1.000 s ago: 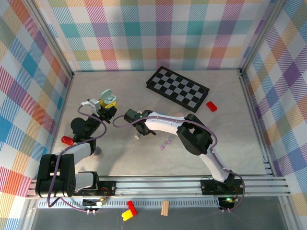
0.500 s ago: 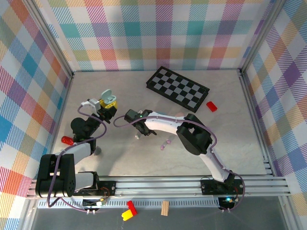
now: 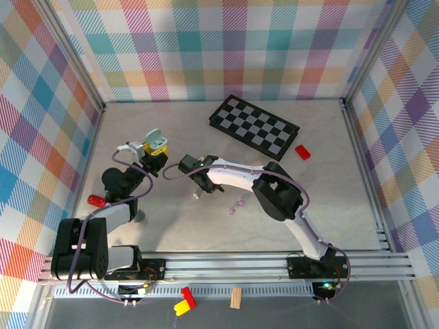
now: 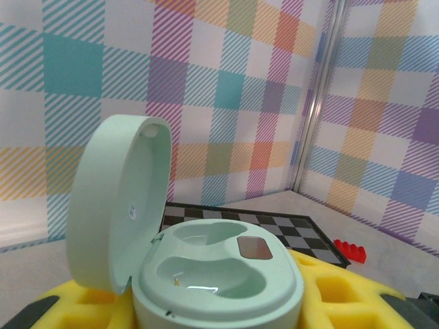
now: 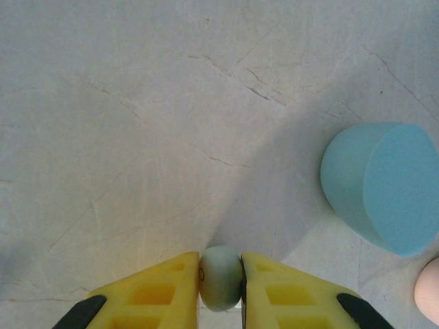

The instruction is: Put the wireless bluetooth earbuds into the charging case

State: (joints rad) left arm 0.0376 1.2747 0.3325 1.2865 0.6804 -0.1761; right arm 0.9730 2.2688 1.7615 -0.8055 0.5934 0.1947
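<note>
The mint-green charging case (image 4: 218,277) stands upright with its lid (image 4: 116,205) swung open to the left, and both of its sockets are empty. My left gripper (image 3: 152,152) is shut on the case, whose base sits between the yellow fingers (image 4: 343,295). A pale green earbud (image 5: 221,271) sits pinched between the yellow fingers of my right gripper (image 5: 220,291), just above the table. From above, the right gripper (image 3: 198,186) is a little right of the case (image 3: 156,140). Two small purple earbuds (image 3: 236,207) lie on the table further right.
A light-blue rounded object (image 5: 381,185) and a pink one (image 5: 429,291) lie just right of my right gripper. A black checkerboard (image 3: 254,125) and a red brick (image 3: 302,151) sit at the back right. A red object (image 3: 95,200) lies by the left arm.
The right gripper's fingers have closed onto the pale green earbud. Both arms have stayed almost where they were, and the case has not moved.
</note>
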